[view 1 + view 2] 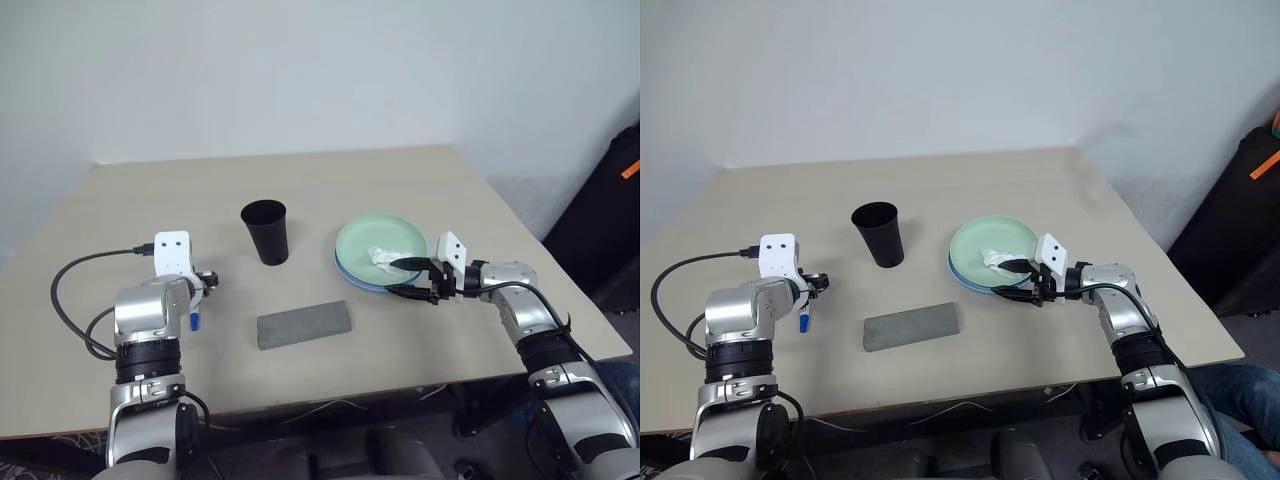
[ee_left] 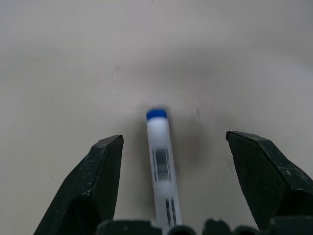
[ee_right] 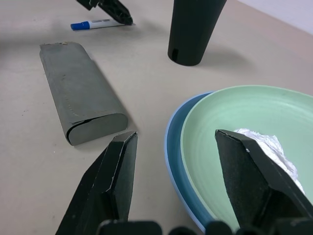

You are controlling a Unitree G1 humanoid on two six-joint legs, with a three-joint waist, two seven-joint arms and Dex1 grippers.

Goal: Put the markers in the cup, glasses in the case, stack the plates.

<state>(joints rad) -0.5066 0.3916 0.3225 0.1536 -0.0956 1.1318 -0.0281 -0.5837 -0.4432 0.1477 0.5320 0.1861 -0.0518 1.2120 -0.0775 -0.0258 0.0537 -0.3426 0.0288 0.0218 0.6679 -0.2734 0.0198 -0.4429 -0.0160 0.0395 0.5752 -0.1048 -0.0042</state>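
My left hand (image 2: 168, 186) is spread wide over the blue-capped marker (image 2: 161, 161), which lies loose on the worktop (image 1: 300, 180), left of the cup (image 1: 265, 232). My right hand (image 3: 190, 171) gapes, empty, at the stacked plates (image 1: 380, 240).

Left tool (image 2: 166, 196) pitched forward-down, fingers (image 2: 93, 186) spread wide, gripping nothing; right tool (image 3: 181, 191) turned in toward the left, roughly level, fingers (image 3: 117, 181) apart, gripping nothing; both forearms extended forward.

The cup (image 1: 265, 231) stands behind the case (image 1: 304, 325), left of the plates (image 1: 380, 252).
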